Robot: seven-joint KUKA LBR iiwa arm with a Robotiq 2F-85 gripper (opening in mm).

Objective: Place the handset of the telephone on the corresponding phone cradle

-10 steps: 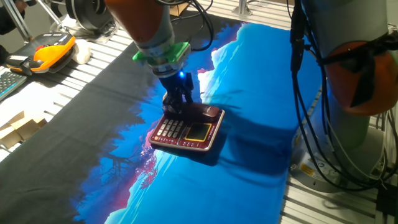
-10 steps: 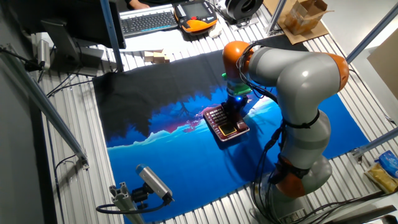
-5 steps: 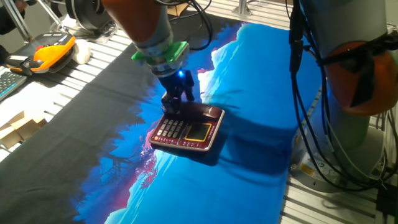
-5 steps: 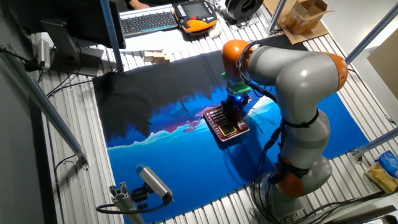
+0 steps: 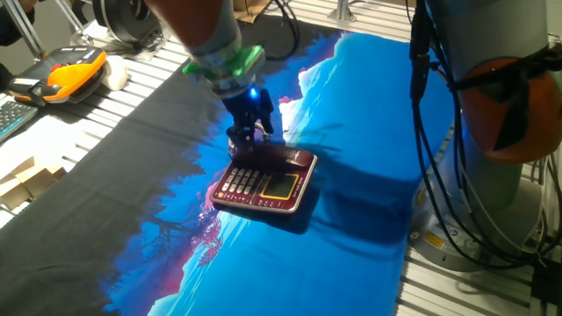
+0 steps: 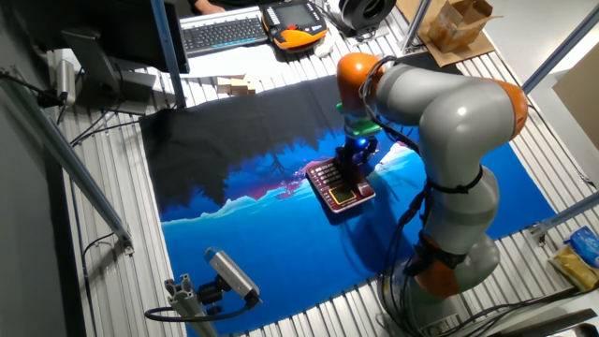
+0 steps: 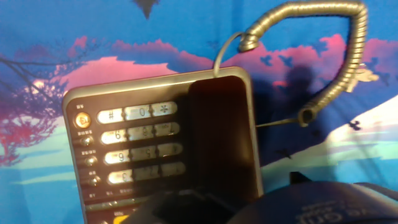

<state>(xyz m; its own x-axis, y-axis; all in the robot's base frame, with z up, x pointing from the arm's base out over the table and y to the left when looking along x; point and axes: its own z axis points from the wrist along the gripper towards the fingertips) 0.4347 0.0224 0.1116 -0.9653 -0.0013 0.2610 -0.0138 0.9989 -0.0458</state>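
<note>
Hand view: looking straight down on the telephone (image 7: 161,149), keypad (image 7: 140,146) on the left half with its numbers upside down from here.
Handset: the handset (image 7: 221,140) is lying flat in the phone cradle (image 7: 247,109), that long dark strip on the side away from the keys, lined up with the base edge as far as I can see.
Cord: pale curly cord (image 7: 336,62) loops off the top of the phone and arcs round to the right over the cloth, thin straight bits at both ends.
Gripper: the gripper (image 5: 248,133) sits just above the handset end of the phone in one fixed view, blue light glowing on it, green ring above that. It looks lifted clear of the handset, not touching.
Jaws: they're spread apart, though the hand view only catches a dark blurry lump at the bottom edge, and both fixed views are small. Nothing looks pinched between them.
Other fixed view: same story, gripper (image 6: 356,154) hovering right over the telephone (image 6: 341,184), big grey arm (image 6: 449,103) bending over it.
Desk: the desk (image 6: 234,300) is slatted metal, covered by a cloth (image 5: 351,114) with a blue, pink and black landscape print; the phone sits about mid-cloth.
Background: orange and black device (image 5: 72,70) and a keyboard (image 6: 223,32) well away at the far edge.
</note>
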